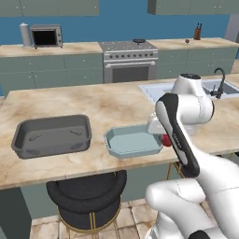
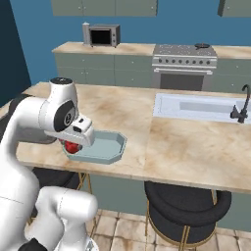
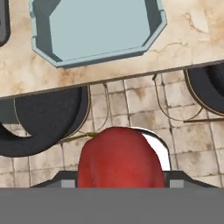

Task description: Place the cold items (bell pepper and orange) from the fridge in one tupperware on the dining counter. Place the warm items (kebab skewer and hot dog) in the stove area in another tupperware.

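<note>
In the left base view, the far left of the frame holds a dark grey tupperware (image 1: 51, 135) lying on the marble tabletop (image 1: 116, 105), and right of it, near the centre, sits a light blue tupperware (image 1: 132, 141) with cut corners, its inside bare. Just beyond that container's right end a small patch of the red bell pepper (image 1: 165, 139) peeks out under the white wrist of the arm, low over the near edge of the tabletop. Below the tabletop edge, at lower centre, stands a black round stool (image 1: 88, 196). Along the back wall, from upper left to upper right, are a toaster oven (image 1: 46, 36), a stove (image 1: 129, 58) and, nearer on the right, a sink (image 1: 205, 88) with a dark faucet. In the right base view the bell pepper (image 2: 72, 147) shows at centre left, tucked beneath the hand and level with the left end of the light blue tupperware (image 2: 100, 147); whether it overlaps the rim cannot be told from here. In the hand view the light blue tupperware (image 3: 98, 28) fills the upper part of the frame on the tabletop, the tiled floor and stool seats lie in the middle, and at bottom centre the claw (image 3: 121, 183) is closed around the bell pepper (image 3: 119, 159), which bulges between the two dark tips (image 3: 65, 181) at its sides.
</note>
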